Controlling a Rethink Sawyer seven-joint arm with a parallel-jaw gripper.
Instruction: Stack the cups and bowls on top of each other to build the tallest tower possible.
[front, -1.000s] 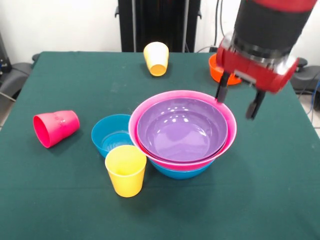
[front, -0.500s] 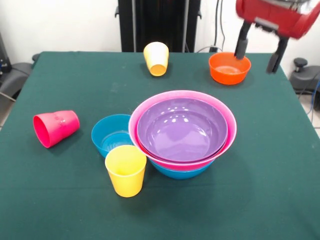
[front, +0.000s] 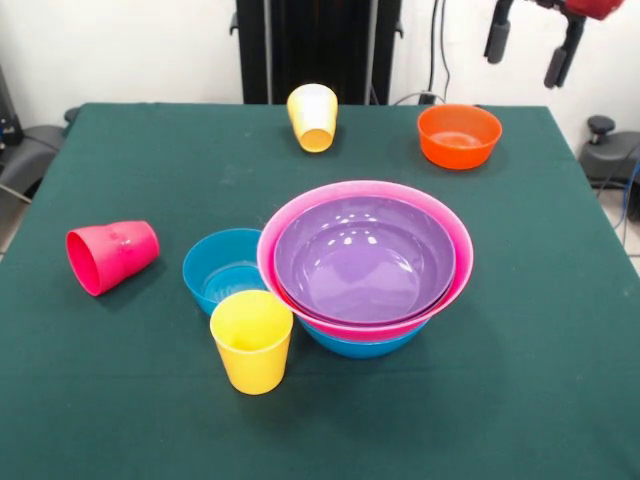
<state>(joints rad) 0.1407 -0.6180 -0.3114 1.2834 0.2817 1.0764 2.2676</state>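
Observation:
A nested pile stands mid-table: a purple bowl (front: 365, 258) inside a big pink bowl (front: 455, 290), on a blue bowl (front: 360, 346) whose underside shows below. A smaller blue bowl (front: 222, 268) sits upright against its left side. A yellow cup (front: 252, 340) stands upright in front of it. A red-pink cup (front: 110, 256) lies on its side at the left. Another yellow cup (front: 313, 117) lies tilted at the back. An orange bowl (front: 459, 135) sits at the back right. My gripper (front: 530, 45) is open and empty, high above the orange bowl at the top right.
The green table (front: 120, 400) ends at its far edge just behind the orange bowl. A black pedestal (front: 318, 45) stands behind the table. A chair base (front: 605, 150) shows at the right edge.
My gripper has risen and drawn back from beside the pink bowl's right rim to the top right corner, staying open. The bowls and cups have not moved.

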